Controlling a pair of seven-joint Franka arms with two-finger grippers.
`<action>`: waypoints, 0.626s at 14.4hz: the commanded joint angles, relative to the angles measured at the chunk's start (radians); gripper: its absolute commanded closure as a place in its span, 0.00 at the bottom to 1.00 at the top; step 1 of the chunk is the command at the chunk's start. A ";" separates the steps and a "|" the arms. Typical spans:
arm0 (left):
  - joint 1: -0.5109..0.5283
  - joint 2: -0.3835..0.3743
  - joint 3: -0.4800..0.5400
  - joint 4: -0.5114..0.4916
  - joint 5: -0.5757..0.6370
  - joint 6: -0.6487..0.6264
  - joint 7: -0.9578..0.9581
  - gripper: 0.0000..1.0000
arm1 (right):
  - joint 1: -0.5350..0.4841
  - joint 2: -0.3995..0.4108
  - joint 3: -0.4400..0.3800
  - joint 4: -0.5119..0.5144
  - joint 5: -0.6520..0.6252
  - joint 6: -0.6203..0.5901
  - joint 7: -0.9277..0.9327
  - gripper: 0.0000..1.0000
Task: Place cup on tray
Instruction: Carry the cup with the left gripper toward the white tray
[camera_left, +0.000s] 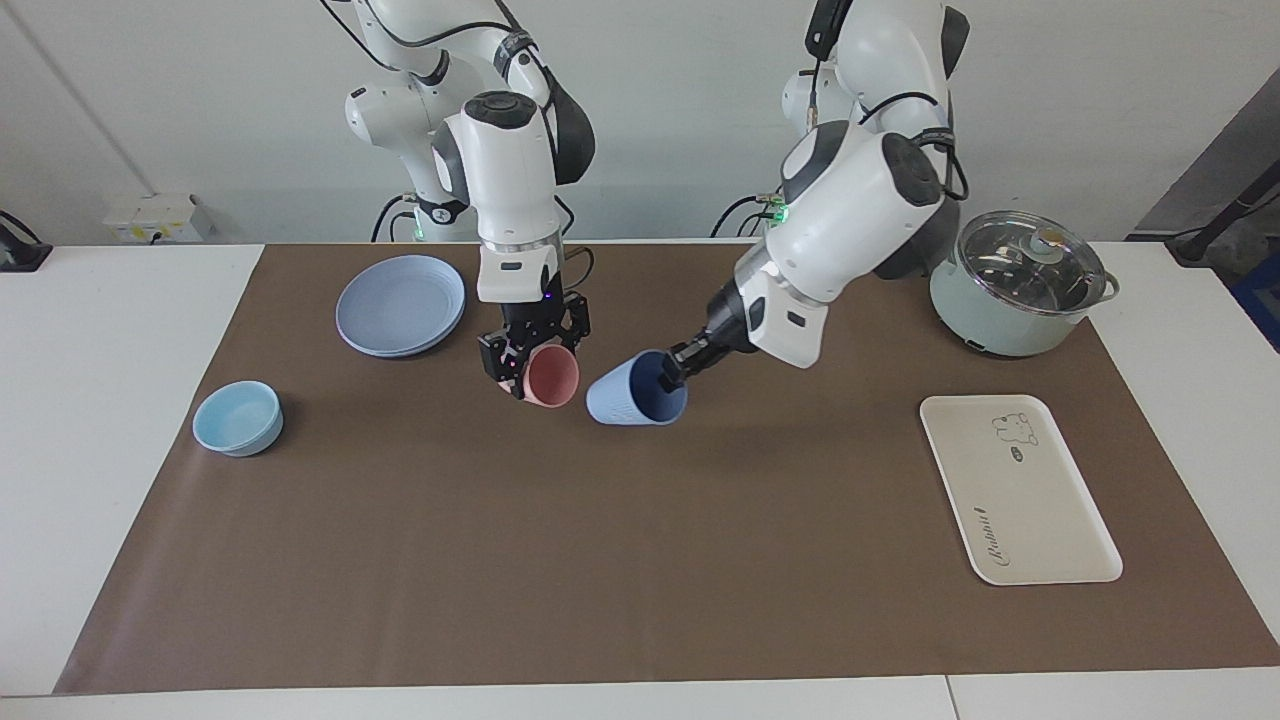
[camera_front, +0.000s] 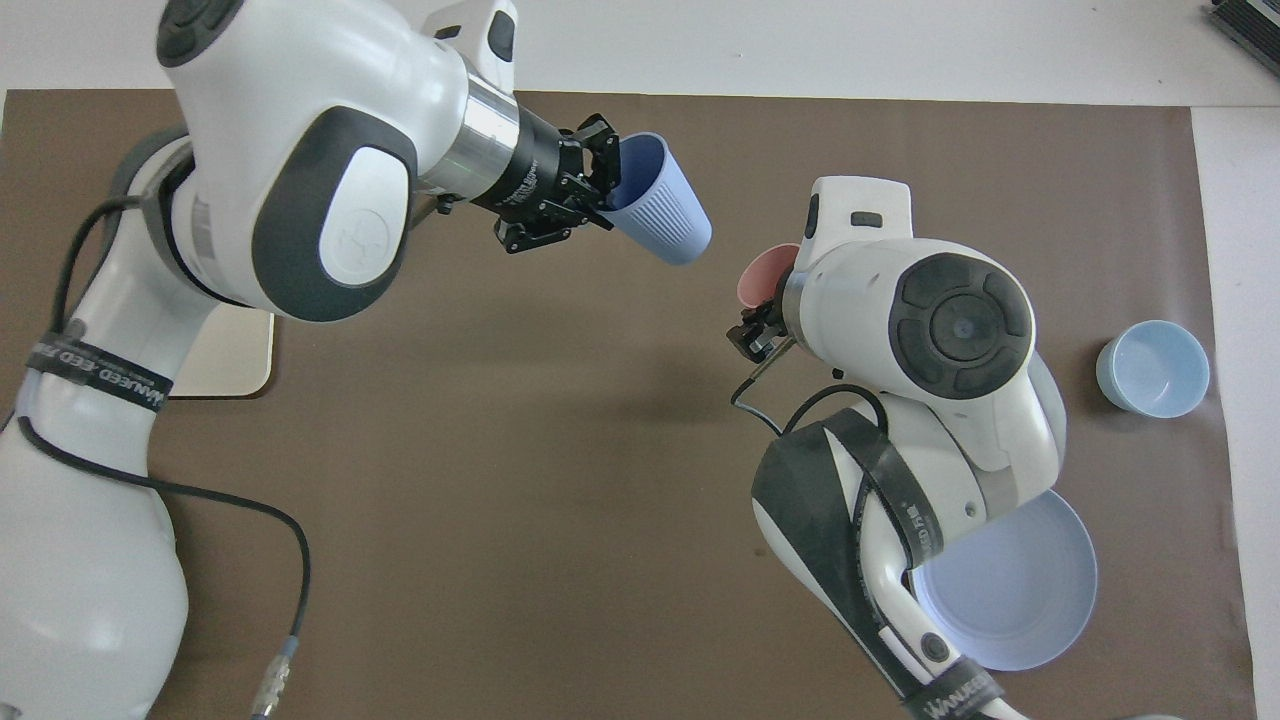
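White table under a brown mat

On the mat in the facing view: tray at right, pot at upper right, round plate at upper left, low bowl at left.
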 joint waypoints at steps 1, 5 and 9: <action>0.074 -0.022 -0.002 0.011 0.117 -0.046 0.028 1.00 | -0.018 -0.010 0.006 0.004 -0.017 -0.009 0.018 1.00; 0.223 -0.048 -0.005 -0.009 0.241 -0.029 0.312 1.00 | -0.116 -0.015 0.001 0.033 0.045 -0.002 -0.077 1.00; 0.379 -0.087 -0.001 -0.104 0.276 0.038 0.642 1.00 | -0.275 -0.005 -0.002 0.030 0.421 0.089 -0.438 1.00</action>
